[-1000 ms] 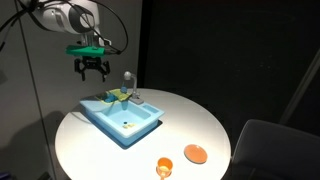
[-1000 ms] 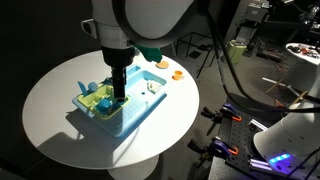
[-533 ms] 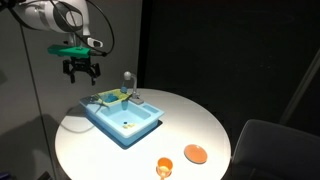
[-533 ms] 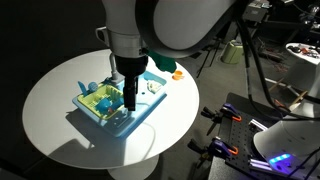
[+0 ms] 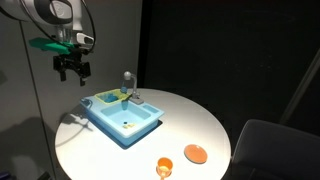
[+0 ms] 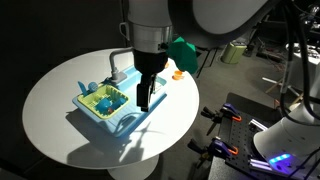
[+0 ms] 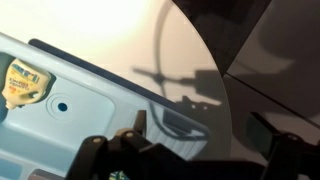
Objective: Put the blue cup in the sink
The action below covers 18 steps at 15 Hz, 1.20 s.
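Note:
The light-blue sink (image 5: 135,128) stands on the round white table, with a grey faucet (image 5: 127,79) and green bits (image 5: 120,96) at its back; it also shows in an exterior view (image 6: 118,122). A small teal-blue shape (image 6: 86,88) at the sink's corner looks like the blue cup; I cannot tell whether it rests on the ledge. My gripper (image 5: 70,72) is open and empty, high above the table and off to the side of the sink. It hangs in front of the sink in an exterior view (image 6: 143,100). The wrist view shows its open fingers (image 7: 210,140) and the sink's rim (image 7: 90,75).
A small orange cup-like piece (image 5: 163,167) and a flat orange disc (image 5: 195,154) lie near the table's front edge. The table (image 5: 195,120) is round with a drop all around. A cable's shadow crosses the tabletop in the wrist view (image 7: 165,80).
My gripper has moved sideways, from above the sink's back ledge to beyond the sink's side. It stays open and empty. Nothing on the table moved.

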Motion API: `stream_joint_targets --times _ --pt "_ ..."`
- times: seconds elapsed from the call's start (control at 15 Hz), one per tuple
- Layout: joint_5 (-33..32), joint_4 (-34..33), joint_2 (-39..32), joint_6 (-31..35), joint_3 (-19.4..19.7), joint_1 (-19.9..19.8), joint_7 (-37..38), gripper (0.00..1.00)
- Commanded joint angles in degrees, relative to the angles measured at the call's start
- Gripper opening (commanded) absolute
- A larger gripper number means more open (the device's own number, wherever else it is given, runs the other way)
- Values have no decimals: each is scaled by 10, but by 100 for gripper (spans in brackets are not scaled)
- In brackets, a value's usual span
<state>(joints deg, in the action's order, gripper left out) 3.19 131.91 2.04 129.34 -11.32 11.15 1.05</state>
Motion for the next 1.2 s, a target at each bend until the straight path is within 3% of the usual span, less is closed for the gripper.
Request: stream_joint_targets --times 0.0,0.4,0.47,1.13 --pt "32 47 59 -15 10 -8 28 100" --pt "55 102 127 -34 41 -31 23 100" --pt "41 79 93 -23 32 -27 32 100" --pt "3 79 106 -46 40 -46 63 100"
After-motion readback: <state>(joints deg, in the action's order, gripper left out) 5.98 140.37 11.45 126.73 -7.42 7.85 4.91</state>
